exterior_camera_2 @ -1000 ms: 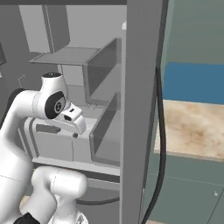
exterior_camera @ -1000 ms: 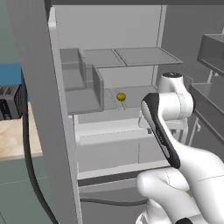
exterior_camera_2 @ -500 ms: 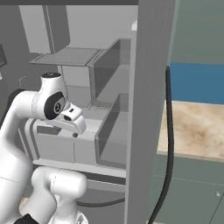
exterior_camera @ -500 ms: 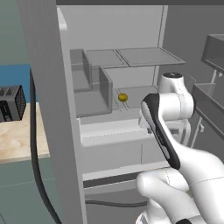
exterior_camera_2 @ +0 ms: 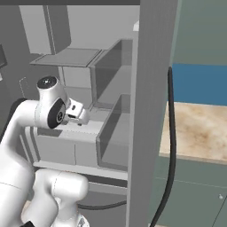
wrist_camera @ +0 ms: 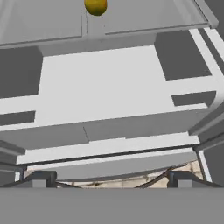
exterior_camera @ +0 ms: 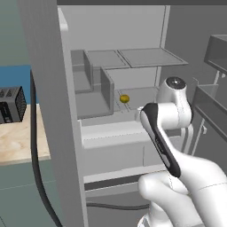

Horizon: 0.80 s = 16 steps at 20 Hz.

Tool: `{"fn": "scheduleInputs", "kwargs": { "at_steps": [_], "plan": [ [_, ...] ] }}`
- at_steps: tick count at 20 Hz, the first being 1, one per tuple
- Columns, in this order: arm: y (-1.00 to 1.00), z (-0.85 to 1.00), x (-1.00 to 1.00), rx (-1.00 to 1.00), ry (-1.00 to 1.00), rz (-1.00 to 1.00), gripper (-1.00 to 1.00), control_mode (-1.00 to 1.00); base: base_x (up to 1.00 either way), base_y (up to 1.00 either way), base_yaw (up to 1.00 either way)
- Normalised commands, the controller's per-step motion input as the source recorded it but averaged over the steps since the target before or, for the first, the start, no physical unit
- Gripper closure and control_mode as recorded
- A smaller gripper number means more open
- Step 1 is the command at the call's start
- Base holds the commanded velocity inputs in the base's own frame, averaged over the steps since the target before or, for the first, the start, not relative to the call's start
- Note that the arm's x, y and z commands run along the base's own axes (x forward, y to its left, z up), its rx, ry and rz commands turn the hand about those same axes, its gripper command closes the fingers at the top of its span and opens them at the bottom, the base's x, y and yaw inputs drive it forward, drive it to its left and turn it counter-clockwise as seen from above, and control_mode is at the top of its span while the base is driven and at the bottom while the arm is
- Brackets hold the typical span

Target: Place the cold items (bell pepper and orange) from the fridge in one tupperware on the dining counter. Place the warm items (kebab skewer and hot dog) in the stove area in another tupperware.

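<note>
The gripper [wrist_camera: 109,178], fingers spread (nothing between them), is facing the fridge shelf [wrist_camera: 109,83]; the orange [wrist_camera: 95,6] is sitting beyond, awaiting pickup.

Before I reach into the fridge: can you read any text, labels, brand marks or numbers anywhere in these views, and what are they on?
None: no readable text in any view.
The fridge shelves and the drawer front are plain grey and white.
The orange carries no sticker or mark.
The dark appliance on the counter shows no legible label.
</note>
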Motion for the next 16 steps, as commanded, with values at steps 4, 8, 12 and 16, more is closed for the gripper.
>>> {"fn": "scheduleInputs", "kwargs": {
  "at_steps": [4, 8, 12, 16],
  "plan": [
    [0.03, 0.38, 0.73, -0.08, -0.21, 0.15, -1.00, -1.00, 0.00, 0.00, 0.00],
    [-0.01, 0.32, 1.00, -0.05, 0.17, 0.04, -1.00, -1.00, 0.00, 0.00, 0.00],
    [-0.08, 0.00, 0.76, 0.00, 0.20, -0.02, -1.00, -1.00, 0.00, 0.00, 0.00],
    [-0.01, -0.44, 0.74, 0.00, -0.19, -0.07, -1.00, -1.00, 0.00, 0.00, 0.00]
  ]
}}
